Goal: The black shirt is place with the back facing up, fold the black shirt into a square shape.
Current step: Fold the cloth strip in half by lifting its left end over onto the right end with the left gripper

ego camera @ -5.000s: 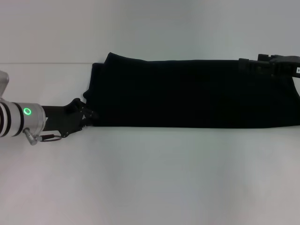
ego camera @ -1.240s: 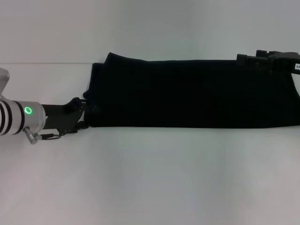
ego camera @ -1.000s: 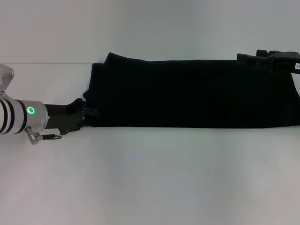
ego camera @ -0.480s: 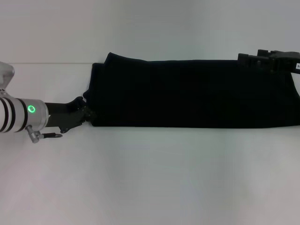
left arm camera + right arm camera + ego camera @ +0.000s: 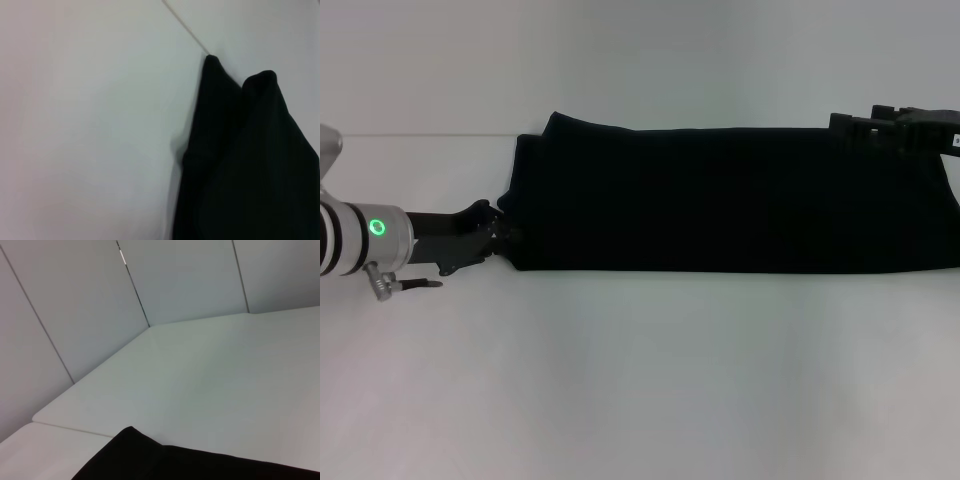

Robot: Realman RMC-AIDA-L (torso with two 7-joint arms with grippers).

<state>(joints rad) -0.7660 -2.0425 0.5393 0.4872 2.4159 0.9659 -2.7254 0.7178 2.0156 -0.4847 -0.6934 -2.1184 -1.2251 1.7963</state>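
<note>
So my left hand point(image 5: 498, 232) is right at the black shirt's point(image 5: 730, 198) left end, near corner; can't tell if it's clenched on cloth. My right hand point(image 5: 880, 131) is over the shirt's far right corner, not holding it; can't tell if it's open or how high it is. Shirt lies as a long band across the white bench point(image 5: 650, 380).

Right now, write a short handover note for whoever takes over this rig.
Left tool: at the near left corner of the black shirt; grip unclear.
Right tool: over the shirt's far right corner, not holding it; opening and height unclear.
Shirt: lies on the white table as a long band running left to right.
Done: sides appear folded in.
Left: fold the band across its length into a square.
</note>
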